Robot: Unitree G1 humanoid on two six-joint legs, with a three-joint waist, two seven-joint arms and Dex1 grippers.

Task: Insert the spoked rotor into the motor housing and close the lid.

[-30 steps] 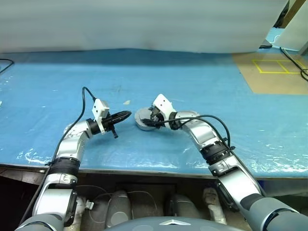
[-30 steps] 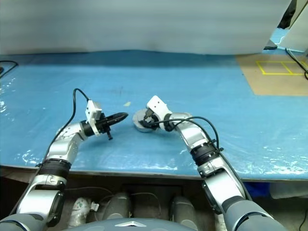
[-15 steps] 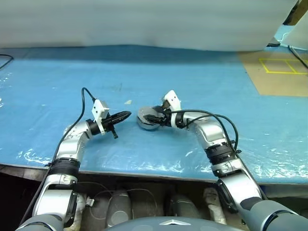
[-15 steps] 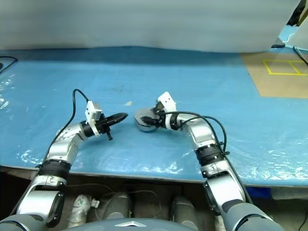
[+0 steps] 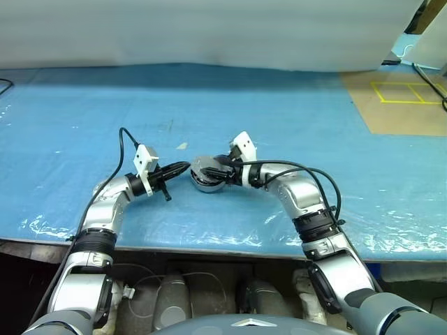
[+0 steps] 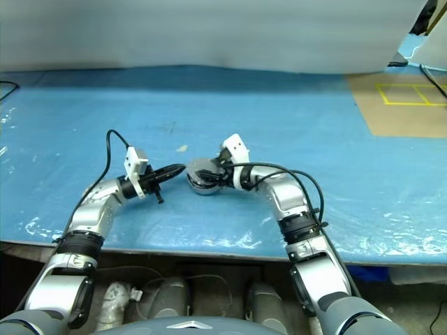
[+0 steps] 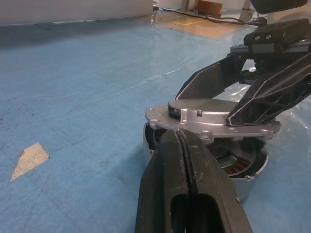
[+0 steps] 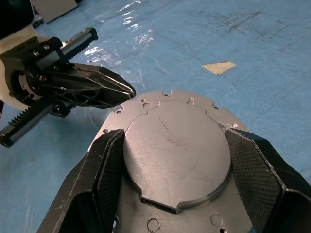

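The motor housing [image 7: 245,167] is a short silver cylinder on the blue sheet at the middle of the table, with copper-orange windings showing under its rim. My right gripper [image 8: 176,141] is shut on the flat silver lid [image 8: 175,155], one finger on each side of its raised round centre, and holds it just over the housing [image 5: 203,183], a gap showing between them. My left gripper [image 5: 183,167] is shut and empty, level, its tip right at the lid's edge [image 7: 214,124]. The spoked rotor is hidden.
A small beige scrap [image 5: 182,146] lies on the blue sheet [image 5: 84,118] just behind the housing. A brown board with yellow tape [image 5: 394,105] is at the back right. The table's front edge [image 5: 209,248] runs close below both arms.
My right wrist has rolled and lifted a little, carrying the lid with it over the housing. The left gripper has kept still.
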